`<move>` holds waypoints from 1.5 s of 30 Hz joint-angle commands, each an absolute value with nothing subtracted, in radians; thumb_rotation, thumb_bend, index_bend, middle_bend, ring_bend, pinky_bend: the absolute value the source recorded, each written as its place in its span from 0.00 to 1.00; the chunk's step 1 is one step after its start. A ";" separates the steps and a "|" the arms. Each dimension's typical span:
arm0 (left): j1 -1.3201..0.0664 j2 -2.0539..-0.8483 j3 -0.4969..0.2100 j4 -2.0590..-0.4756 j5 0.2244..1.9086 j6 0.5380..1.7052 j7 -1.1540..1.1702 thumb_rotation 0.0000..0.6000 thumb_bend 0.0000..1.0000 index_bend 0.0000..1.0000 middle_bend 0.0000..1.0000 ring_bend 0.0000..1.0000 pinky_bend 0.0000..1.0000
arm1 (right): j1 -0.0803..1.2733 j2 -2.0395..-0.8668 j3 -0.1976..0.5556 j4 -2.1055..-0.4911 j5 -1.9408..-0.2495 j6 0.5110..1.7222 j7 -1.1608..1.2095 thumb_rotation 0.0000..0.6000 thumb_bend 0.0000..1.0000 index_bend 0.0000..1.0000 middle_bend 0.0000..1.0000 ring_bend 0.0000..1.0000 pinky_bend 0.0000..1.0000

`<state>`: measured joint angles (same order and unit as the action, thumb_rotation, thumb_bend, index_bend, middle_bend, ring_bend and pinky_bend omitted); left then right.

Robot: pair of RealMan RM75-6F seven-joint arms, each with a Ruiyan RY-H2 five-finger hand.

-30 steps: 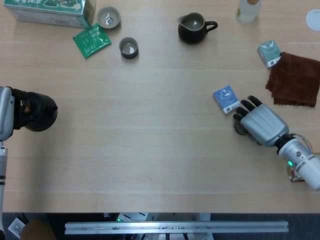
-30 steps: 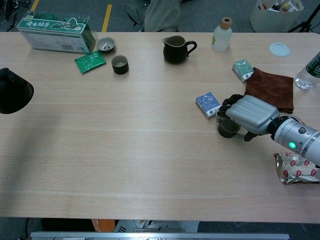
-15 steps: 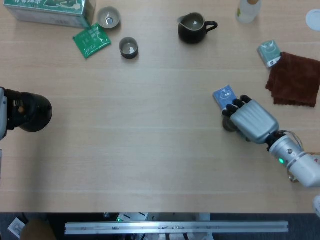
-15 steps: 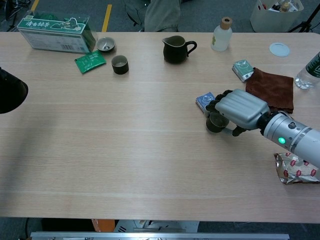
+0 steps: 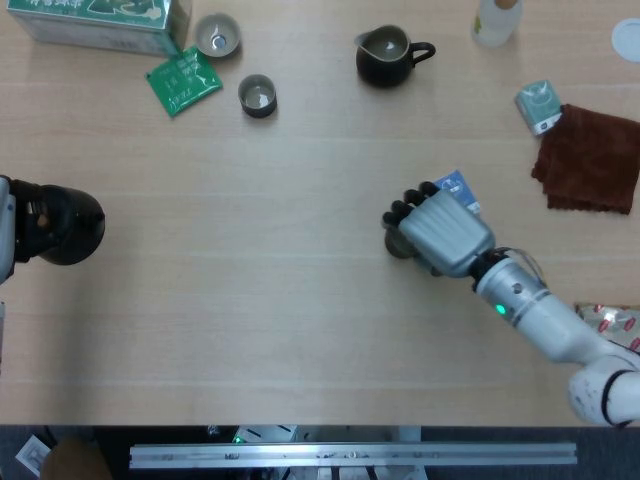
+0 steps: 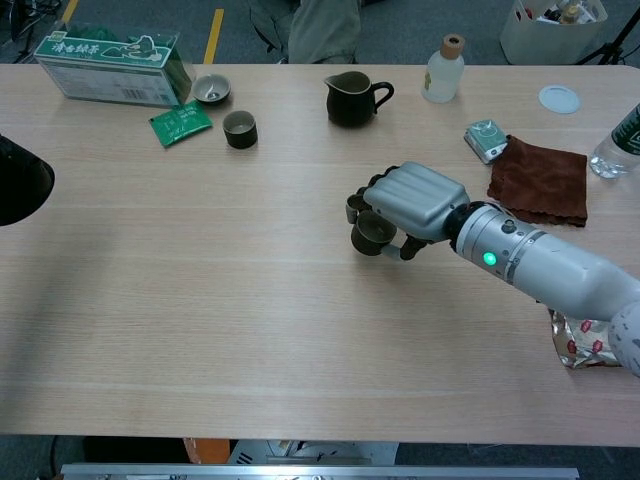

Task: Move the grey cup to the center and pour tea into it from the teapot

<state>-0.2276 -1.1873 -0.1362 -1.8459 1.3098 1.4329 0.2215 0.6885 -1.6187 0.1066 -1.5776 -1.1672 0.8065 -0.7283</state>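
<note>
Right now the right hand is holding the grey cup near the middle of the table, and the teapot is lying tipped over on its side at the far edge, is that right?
Not quite. The teapot stands upright at the far edge, handle to one side, as the chest view shows. The rest holds: the right hand grips the grey cup near the middle of the table.

The right hand (image 5: 437, 228) hides most of the blue packet (image 5: 459, 189).
</note>
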 commanded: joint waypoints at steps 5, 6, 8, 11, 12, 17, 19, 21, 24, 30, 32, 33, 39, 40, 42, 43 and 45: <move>-0.225 -1.180 -0.133 -1.858 1.314 1.436 0.234 0.85 0.30 1.00 1.00 0.83 0.06 | 0.793 -1.730 0.147 -1.569 -1.005 0.827 -0.871 1.00 0.36 0.45 0.36 0.26 0.26; -0.224 -1.178 -0.133 -1.861 1.316 1.437 0.237 0.85 0.30 1.00 1.00 0.83 0.06 | 0.807 -1.745 0.149 -1.565 -0.988 0.833 -0.888 1.00 0.36 0.45 0.36 0.26 0.26; -0.224 -1.176 -0.132 -1.863 1.319 1.438 0.239 0.85 0.30 1.00 1.00 0.83 0.06 | 0.829 -1.766 0.151 -1.556 -0.966 0.841 -0.912 1.00 0.36 0.45 0.36 0.26 0.26; -0.223 -1.173 -0.132 -1.866 1.321 1.439 0.243 0.85 0.30 1.00 1.00 0.83 0.06 | 0.863 -1.800 0.155 -1.542 -0.934 0.854 -0.944 1.00 0.36 0.45 0.36 0.26 0.27; -0.222 -1.172 -0.132 -1.867 1.320 1.440 0.242 0.85 0.30 1.00 1.00 0.83 0.06 | 0.877 -1.813 0.157 -1.535 -0.922 0.858 -0.955 1.00 0.36 0.45 0.36 0.26 0.27; -0.220 -1.168 -0.133 -1.869 1.316 1.439 0.245 0.86 0.30 1.00 1.00 0.83 0.06 | 0.930 -1.869 0.166 -1.495 -0.864 0.876 -0.998 1.00 0.36 0.45 0.36 0.26 0.27; -0.219 -1.167 -0.133 -1.869 1.316 1.440 0.244 0.85 0.30 1.00 1.00 0.83 0.06 | 0.948 -1.888 0.168 -1.478 -0.846 0.882 -1.013 1.00 0.36 0.45 0.36 0.26 0.27; -0.219 -1.165 -0.134 -1.871 1.316 1.440 0.245 0.85 0.30 1.00 1.00 0.83 0.06 | 0.967 -1.908 0.167 -1.457 -0.823 0.886 -1.029 1.00 0.36 0.45 0.36 0.26 0.27; -0.217 -1.164 -0.132 -1.868 1.318 1.441 0.243 0.85 0.30 1.00 1.00 0.83 0.06 | 0.990 -1.932 0.165 -1.426 -0.797 0.885 -1.042 1.00 0.36 0.45 0.36 0.27 0.27; -0.218 -1.161 -0.133 -1.866 1.316 1.437 0.241 0.85 0.30 1.00 1.00 0.83 0.06 | 1.025 -1.971 0.164 -1.369 -0.770 0.889 -1.053 1.00 0.36 0.45 0.35 0.24 0.25; -0.218 -1.161 -0.134 -1.865 1.313 1.435 0.238 0.85 0.30 1.00 1.00 0.83 0.06 | 1.033 -1.976 0.162 -1.359 -0.763 0.891 -1.054 1.00 0.36 0.45 0.33 0.21 0.22; -0.218 -1.161 -0.134 -1.864 1.312 1.435 0.238 0.86 0.30 1.00 1.00 0.83 0.06 | 1.036 -1.978 0.160 -1.355 -0.760 0.892 -1.055 1.00 0.36 0.45 0.32 0.20 0.22; -0.217 -1.163 -0.134 -1.856 1.310 1.432 0.231 0.86 0.30 1.00 1.00 0.83 0.06 | 1.055 -1.980 0.149 -1.345 -0.727 0.894 -1.067 1.00 0.36 0.39 0.30 0.15 0.18; -0.217 -1.163 -0.134 -1.855 1.309 1.432 0.231 0.86 0.30 1.00 1.00 0.83 0.06 | 1.057 -1.979 0.147 -1.347 -0.724 0.895 -1.068 1.00 0.36 0.38 0.30 0.14 0.17; -0.217 -1.164 -0.134 -1.854 1.309 1.431 0.229 0.86 0.30 1.00 1.00 0.83 0.06 | 1.062 -1.974 0.144 -1.353 -0.716 0.894 -1.069 1.00 0.35 0.35 0.28 0.12 0.15; -0.217 -1.164 -0.134 -1.853 1.309 1.430 0.229 0.86 0.30 1.00 1.00 0.83 0.06 | 1.064 -1.972 0.143 -1.356 -0.712 0.894 -1.068 1.00 0.35 0.33 0.27 0.11 0.14; -0.217 -1.165 -0.133 -1.852 1.310 1.430 0.229 0.86 0.30 1.00 1.00 0.83 0.06 | 1.069 -1.965 0.138 -1.362 -0.711 0.891 -1.065 1.00 0.36 0.30 0.26 0.08 0.12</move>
<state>-0.2171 -1.1646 -0.1334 -1.8523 1.3103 1.4302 0.2287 1.0676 -1.9660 0.1394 -1.3613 -0.7111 0.8916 -1.0658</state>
